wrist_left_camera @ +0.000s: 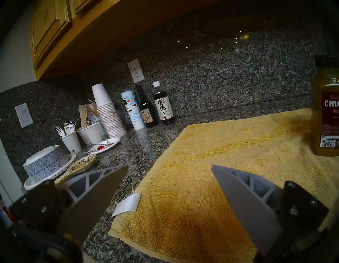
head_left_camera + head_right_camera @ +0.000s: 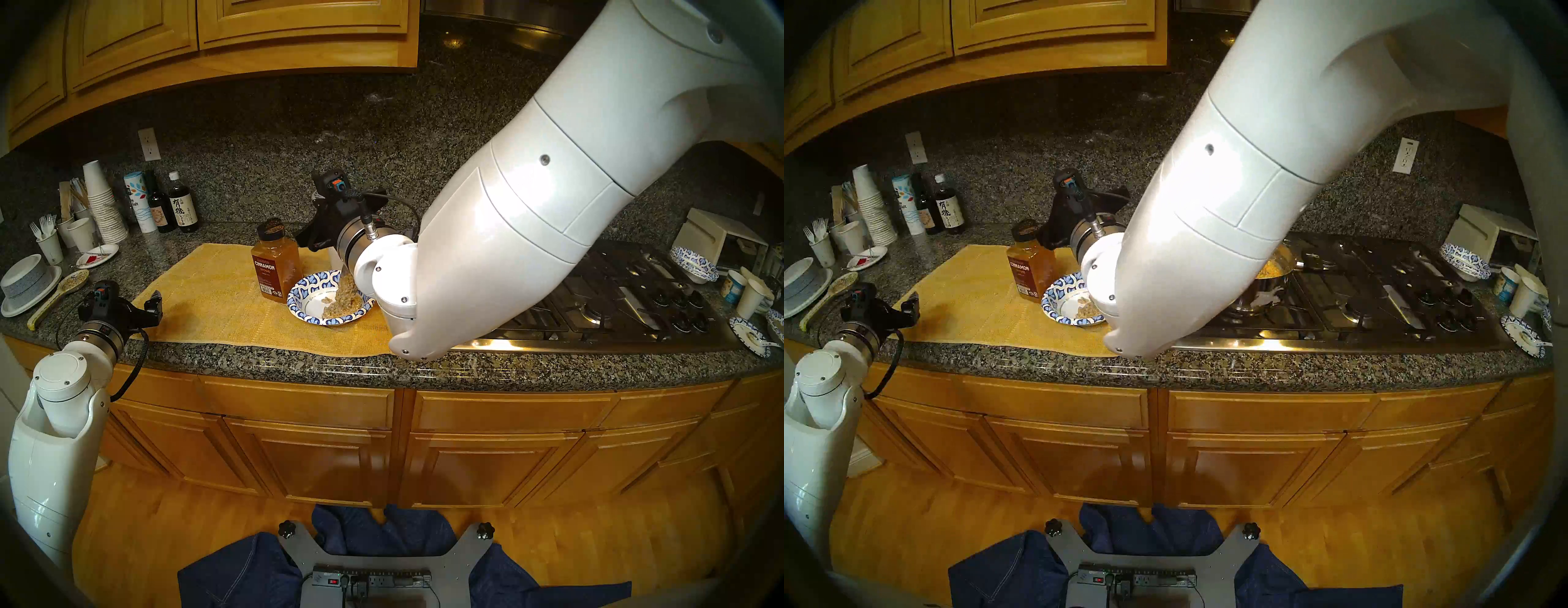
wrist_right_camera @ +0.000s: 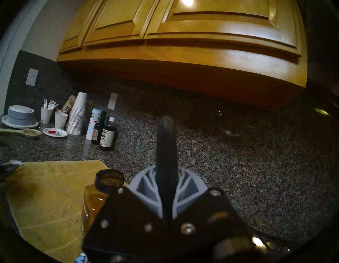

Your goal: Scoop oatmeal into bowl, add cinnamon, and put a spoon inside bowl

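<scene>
Left jaws gape over yellow towel [image 1: 211, 165]; right jaws clamp black handle [image 3: 166, 156] above granite counter [image 2: 237, 229].

Oatmeal [image 2: 343, 300] in bowl [image 2: 302, 293], cinnamon [image 2: 271, 265] left.

Tan oatmeal [image 2: 341, 297] heaped in leaf-rimmed bowl [image 2: 302, 297] just beside upright cinnamon [image 2: 273, 265].
</scene>
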